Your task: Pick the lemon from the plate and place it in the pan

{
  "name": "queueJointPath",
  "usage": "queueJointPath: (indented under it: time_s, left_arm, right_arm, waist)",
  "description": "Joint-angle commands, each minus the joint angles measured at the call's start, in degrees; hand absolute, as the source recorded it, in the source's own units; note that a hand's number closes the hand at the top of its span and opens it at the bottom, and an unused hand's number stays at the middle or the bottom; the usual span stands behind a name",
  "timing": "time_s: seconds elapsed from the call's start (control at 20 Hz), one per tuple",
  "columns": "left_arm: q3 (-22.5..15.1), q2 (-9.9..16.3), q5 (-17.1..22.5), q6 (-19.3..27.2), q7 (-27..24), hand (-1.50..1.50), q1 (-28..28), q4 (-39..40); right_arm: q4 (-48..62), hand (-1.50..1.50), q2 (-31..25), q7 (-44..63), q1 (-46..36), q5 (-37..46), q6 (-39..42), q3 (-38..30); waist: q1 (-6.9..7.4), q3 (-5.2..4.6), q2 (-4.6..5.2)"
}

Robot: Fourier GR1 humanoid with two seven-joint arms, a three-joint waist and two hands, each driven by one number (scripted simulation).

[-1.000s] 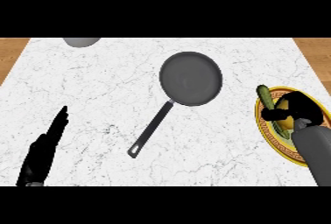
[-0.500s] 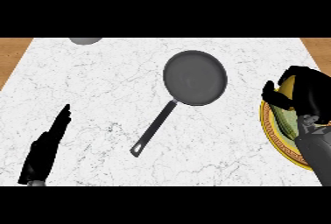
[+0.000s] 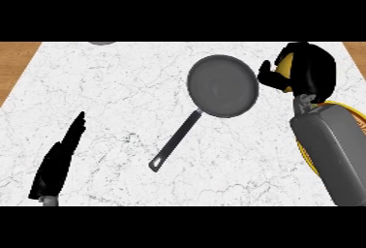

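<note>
Right robot hand curled round the lemon beside the pan; left robot hand rests open.

The pan sits on the counter right of centre, toward the far side, its handle running down and left toward the near edge. Just right of the pan is the right hand, curled round the lemon. The plate lies at the right edge, mostly under the right forearm, nearer than the hand. The left hand rests at the near left, well apart from the pan. A small object shows at the far edge, left of the pan.
</note>
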Motion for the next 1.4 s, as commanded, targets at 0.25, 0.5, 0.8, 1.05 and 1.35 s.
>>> queueJointPath:
  time_s: [0.25, 0.5, 0.8, 1.05, 1.35]
  left_arm:
    - [1.7, 1.7, 2.5, -3.8, 1.6, 0.0, -1.9, -0.7]
    - [-1.7, -0.8, -0.8, -2.0, -2.2, 0.0, -0.5, 0.4]
    - [-2.2, -1.5, -1.4, -1.8, -0.6, 0.0, -3.1, 0.8]
    - [-1.1, -0.2, 0.2, -3.4, -0.4, 0.0, -2.8, 0.2]
    - [-0.6, -0.6, -0.8, -2.2, 0.0, 0.0, -4.5, 1.2]
  right_arm:
    - [29.1, 1.5, 9.1, -9.5, -16.7, -4.4, -8.4, -8.0]
    - [45.2, 1.5, 9.0, -16.5, -21.0, -5.8, -10.2, -11.5]
    - [55.4, 1.5, 13.4, -21.3, -22.5, -7.3, -8.6, -12.6]
    - [56.2, -1.5, 15.4, -21.1, -22.3, -18.9, -10.6, -24.5]
    - [53.5, -1.5, 16.9, -35.0, -21.3, -23.3, -21.6, -29.9]
  waist:
    - [1.64, 0.06, 0.56]
    - [3.01, 0.08, 1.25]
    - [4.0, 0.14, 1.91]
    - [4.46, 0.24, 2.19]
    - [3.79, 0.26, 2.11]
